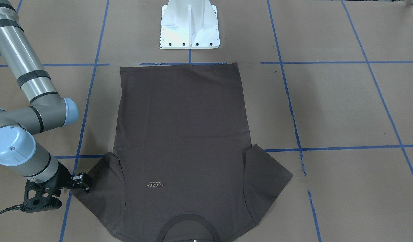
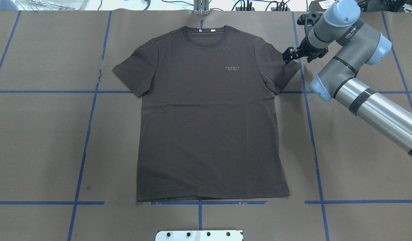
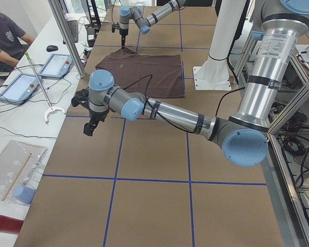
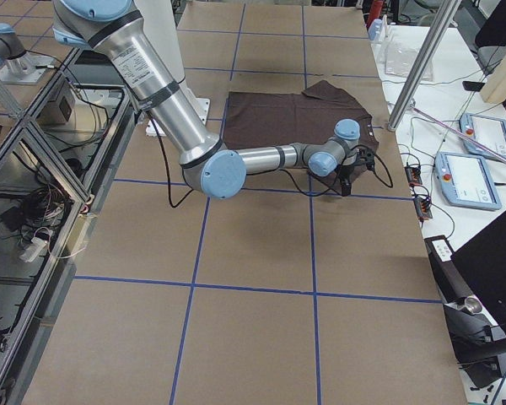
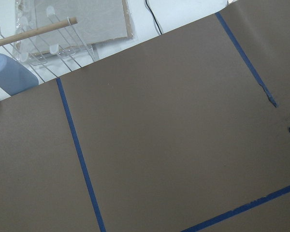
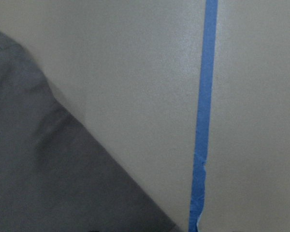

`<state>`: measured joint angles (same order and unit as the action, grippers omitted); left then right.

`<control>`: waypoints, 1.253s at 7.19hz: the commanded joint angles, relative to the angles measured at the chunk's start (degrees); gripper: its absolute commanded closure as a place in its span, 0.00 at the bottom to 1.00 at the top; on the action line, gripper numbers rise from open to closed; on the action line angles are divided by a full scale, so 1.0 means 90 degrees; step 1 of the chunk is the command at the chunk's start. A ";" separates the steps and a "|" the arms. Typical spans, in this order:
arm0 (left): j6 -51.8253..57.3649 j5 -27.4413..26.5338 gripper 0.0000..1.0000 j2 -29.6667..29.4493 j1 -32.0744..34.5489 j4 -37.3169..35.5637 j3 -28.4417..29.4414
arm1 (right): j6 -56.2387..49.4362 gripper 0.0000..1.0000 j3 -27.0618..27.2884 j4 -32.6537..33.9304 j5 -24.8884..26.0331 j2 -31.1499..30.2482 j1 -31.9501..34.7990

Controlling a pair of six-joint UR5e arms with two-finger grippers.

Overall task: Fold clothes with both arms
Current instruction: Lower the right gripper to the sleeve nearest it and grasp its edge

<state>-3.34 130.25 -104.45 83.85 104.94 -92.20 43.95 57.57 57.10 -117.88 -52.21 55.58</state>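
- The T-shirt point(image 2: 209, 117) lies flat and front up in the middle of the desk point(image 2: 360, 160), with its collar near the edge far from the robot and its hem just short of the white pedestal base point(image 1: 189, 23); wide bare room lies on both sides
- Brown paper crossed by blue tape lines point(image 2: 314, 134) covers the desk; past its far edge a person point(image 3: 2, 36) sits by tablets point(image 3: 54, 65)
- The right tool point(image 2: 290, 55) sits low at the outer edge of the shirt's sleeve point(image 2: 283, 72) on the robot's right; its jaws are wide open
- The left tool point(image 3: 90, 126) hangs over bare paper, well apart from the shirt; I cannot tell how its jaws stand
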 commanded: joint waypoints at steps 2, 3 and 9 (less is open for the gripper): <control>0.0000 0.0000 0.00 -0.0006 0.0000 0.0000 0.0000 | 0.0048 0.49 -0.0039 -0.0006 -0.0017 0.0001 0.0006; -0.0010 -0.0010 0.00 -0.0035 0.0000 -0.0010 0.0010 | 0.0048 0.74 -0.0039 0.0003 -0.0018 0.0001 0.0006; -0.0302 -0.0010 0.00 -0.0191 0.0000 0.0000 0.0108 | 0.0038 0.58 -0.0019 -0.0006 -0.0066 0.0010 0.0016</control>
<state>-4.74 130.17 -105.82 83.85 104.91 -91.34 44.30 57.37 57.05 -118.37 -52.10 55.69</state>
